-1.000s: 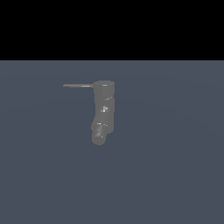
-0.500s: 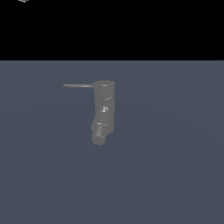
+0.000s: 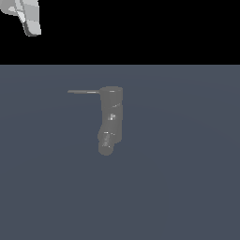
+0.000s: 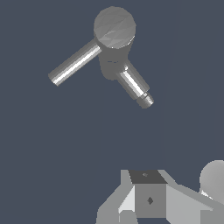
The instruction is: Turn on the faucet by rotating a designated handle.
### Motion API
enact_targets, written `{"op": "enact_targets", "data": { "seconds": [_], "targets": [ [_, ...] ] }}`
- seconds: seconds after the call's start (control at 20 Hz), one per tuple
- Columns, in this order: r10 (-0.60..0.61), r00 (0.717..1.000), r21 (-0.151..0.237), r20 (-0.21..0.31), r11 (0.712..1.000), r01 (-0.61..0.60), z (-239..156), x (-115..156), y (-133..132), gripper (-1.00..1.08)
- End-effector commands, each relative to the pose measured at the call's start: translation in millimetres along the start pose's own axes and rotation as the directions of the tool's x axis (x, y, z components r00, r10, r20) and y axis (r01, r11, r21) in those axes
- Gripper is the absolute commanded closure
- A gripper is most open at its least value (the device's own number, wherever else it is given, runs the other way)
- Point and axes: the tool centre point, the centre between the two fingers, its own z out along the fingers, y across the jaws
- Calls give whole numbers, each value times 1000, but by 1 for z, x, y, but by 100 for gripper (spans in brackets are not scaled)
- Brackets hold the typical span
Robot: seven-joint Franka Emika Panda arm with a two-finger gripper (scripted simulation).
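The faucet [image 3: 111, 117] is a dull-grey upright cylinder with a flat top, standing on the grey-blue floor at mid-scene in the exterior view. Its bent spout [image 3: 106, 143] points down and forward. The handle [image 3: 83, 92] is a thin dark rod sticking out from the faucet's top toward the exterior view's left. In the wrist view I look down on the faucet's top [image 4: 114, 27], the handle [image 4: 74, 63] and the spout [image 4: 136, 87]. My gripper [image 4: 150, 194] is well apart from them, touching nothing, and its fingers look closed together and empty.
A white part of the robot arm [image 3: 27, 16] shows in the exterior view's top left corner, high above and far from the faucet. The flat grey-blue floor [image 3: 187, 178] surrounds the faucet. A pale rounded arm part [image 4: 214, 177] shows at the wrist view's edge.
The white arm part has come down into the exterior view's top left corner, where only a sliver showed half a second ago. The faucet and handle have not moved.
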Motion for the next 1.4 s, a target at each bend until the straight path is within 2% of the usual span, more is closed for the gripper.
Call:
{"op": "enact_targets", "data": {
  "seconds": [0.0, 0.35, 0.7, 1.05, 1.35],
  "targets": [
    [52, 999, 3, 2, 999, -52, 8, 4, -12, 108],
    [188, 982, 8, 6, 982, -188, 30, 19, -42, 108],
    [317, 948, 12, 9, 948, -317, 51, 38, -69, 108],
    [443, 897, 15, 11, 896, -443, 73, 61, -93, 108],
    [553, 833, 16, 12, 833, -553, 94, 85, -113, 108]
  ]
}}
